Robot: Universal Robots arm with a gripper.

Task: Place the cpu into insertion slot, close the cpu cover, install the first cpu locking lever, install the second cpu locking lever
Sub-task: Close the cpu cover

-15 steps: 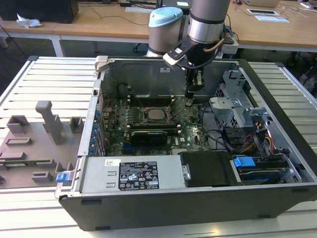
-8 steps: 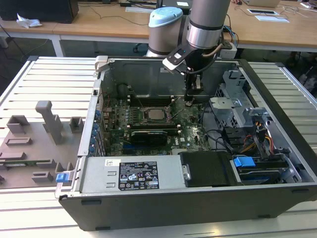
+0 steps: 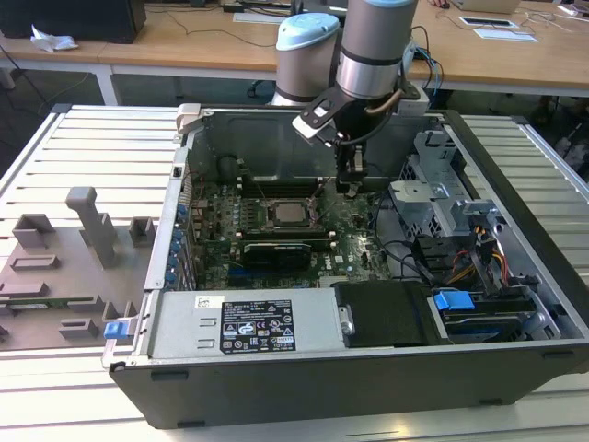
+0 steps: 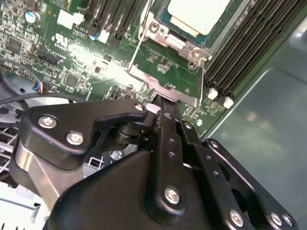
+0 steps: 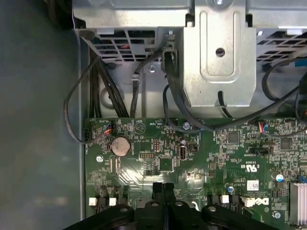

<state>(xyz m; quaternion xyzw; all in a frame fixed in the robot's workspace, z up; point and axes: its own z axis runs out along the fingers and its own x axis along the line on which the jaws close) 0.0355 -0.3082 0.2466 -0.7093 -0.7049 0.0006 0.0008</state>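
pincer point(image 4: 162, 103) closed | second wrist view: cpu point(image 4: 196, 14) seated | first wrist view: battery point(image 5: 120, 145)

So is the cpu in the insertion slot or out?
In. The cpu lies flat inside the silver rim of the insertion slot in the second wrist view; the exterior view shows it seated too.

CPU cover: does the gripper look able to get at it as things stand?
Probably yes. The gripper, fingers shut, sits right at the free edge of the cover, which looks raised, with nothing between them. The case is open on top, and the chip lies seated beyond the cover.
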